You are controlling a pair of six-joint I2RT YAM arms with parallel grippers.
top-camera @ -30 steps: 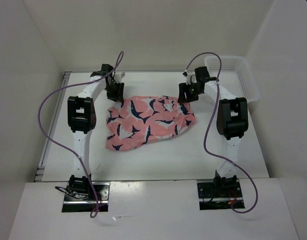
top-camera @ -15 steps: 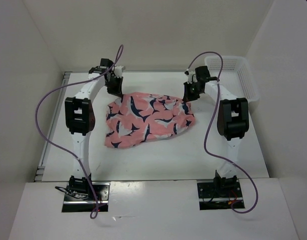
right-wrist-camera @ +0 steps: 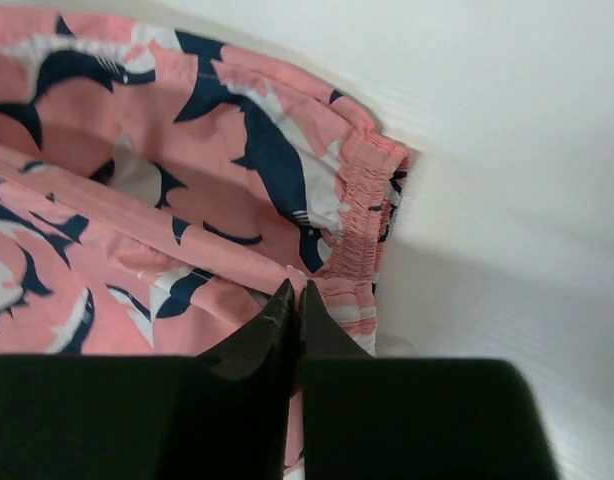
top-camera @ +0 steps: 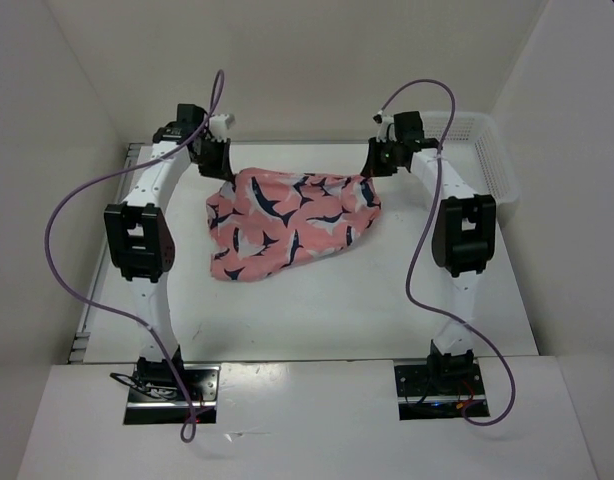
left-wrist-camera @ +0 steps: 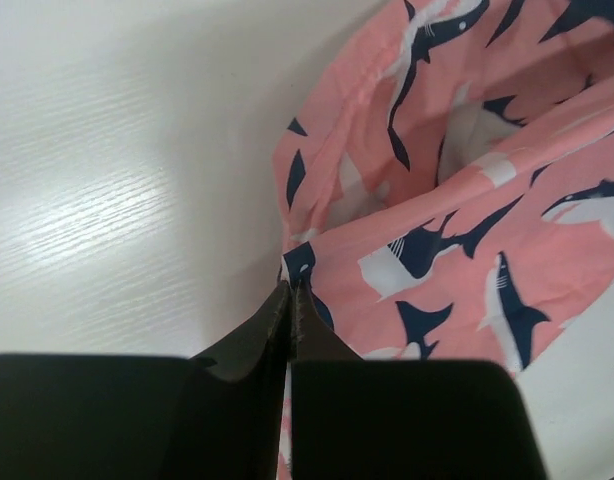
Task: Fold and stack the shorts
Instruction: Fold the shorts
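The salmon-pink shorts [top-camera: 287,220] with navy and white shapes lie spread on the white table, their far edge lifted between both arms. My left gripper [top-camera: 225,172] is shut on the far left corner of the shorts [left-wrist-camera: 407,230], its tips pinching the hem [left-wrist-camera: 290,290]. My right gripper [top-camera: 372,172] is shut on the far right corner, at the elastic waistband [right-wrist-camera: 362,200]; its tips [right-wrist-camera: 292,292] pinch the fabric. The near part of the shorts rests on the table.
A white mesh basket [top-camera: 479,160] stands at the back right, next to the right arm. White walls close the table on the left, back and right. Purple cables loop from both arms.
Both grippers have moved up, lifting the shorts' far edge. The shorts have shifted away from the arm bases.
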